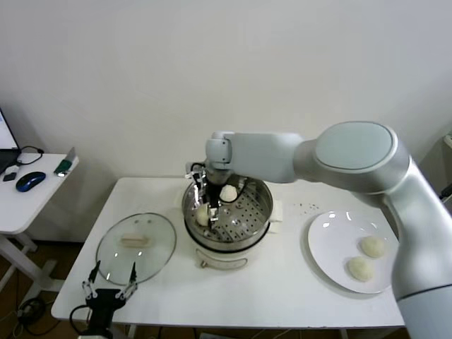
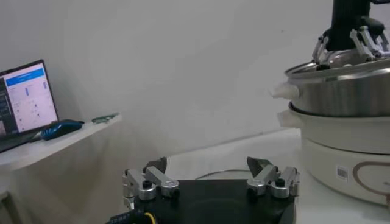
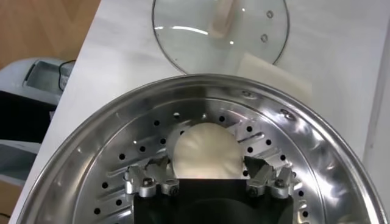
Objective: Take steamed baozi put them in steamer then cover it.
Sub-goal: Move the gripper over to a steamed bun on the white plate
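Inside the steamer (image 1: 227,212), the right tool (image 1: 209,203) hangs with fingers spread apart around one baozi (image 3: 205,150) on the perforated floor; a second bun (image 1: 228,192) sits nearby. Two more (image 1: 366,258) lie on the plate (image 1: 332,244). The cover (image 1: 135,247) rests flat on the bench (image 1: 282,289) near the spread left tool (image 1: 109,291).

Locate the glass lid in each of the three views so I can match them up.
Head view: the glass lid lies flat on the table, on the robot's left of the steamer.
Left wrist view: only a thin arc of rim shows behind the left gripper; hard to confirm.
Right wrist view: lid lies beyond the steamer rim.
Shared landmark: the steamer.
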